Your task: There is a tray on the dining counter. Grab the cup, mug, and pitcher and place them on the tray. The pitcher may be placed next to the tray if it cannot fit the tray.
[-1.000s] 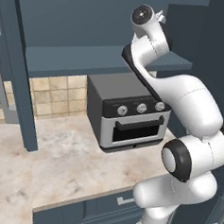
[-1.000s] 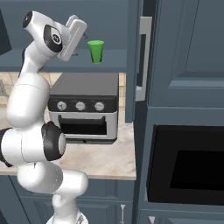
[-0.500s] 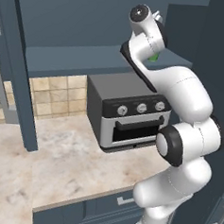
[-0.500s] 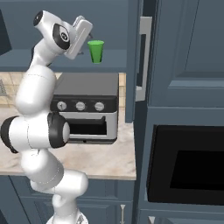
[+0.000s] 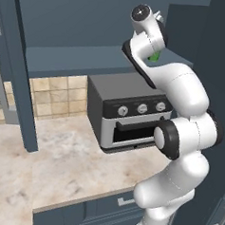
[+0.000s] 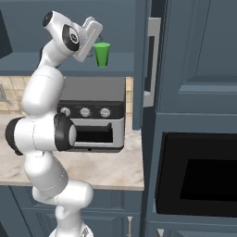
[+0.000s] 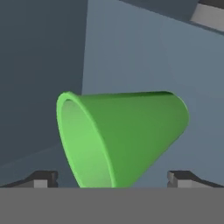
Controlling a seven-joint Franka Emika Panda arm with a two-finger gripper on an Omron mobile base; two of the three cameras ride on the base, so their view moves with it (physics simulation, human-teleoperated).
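The bright green cup (image 6: 102,54) stands upright on a dark blue shelf (image 6: 118,63) above the toaster oven. From the left base view only a sliver of the cup (image 5: 155,55) peeks past the arm. My gripper (image 6: 94,39) is raised to shelf height, just left of the cup and short of touching it. In the hand view the cup (image 7: 131,129) lies sideways because the hand is rolled. It sits between and beyond my two fingertips (image 7: 43,178), and the gripper (image 7: 113,179) is open around nothing. The tray, mug, pitcher and dining counter are out of view.
A grey toaster oven (image 5: 128,113) sits on the marbled worktop (image 5: 58,163) under the shelf. An open cabinet door (image 6: 151,55) hangs just right of the cup. Tall dark cabinets with a built-in oven (image 6: 199,176) fill the right side.
The arm has stretched forward and carried the hand closer to the cup. The jaws stayed open and the cup has not moved.
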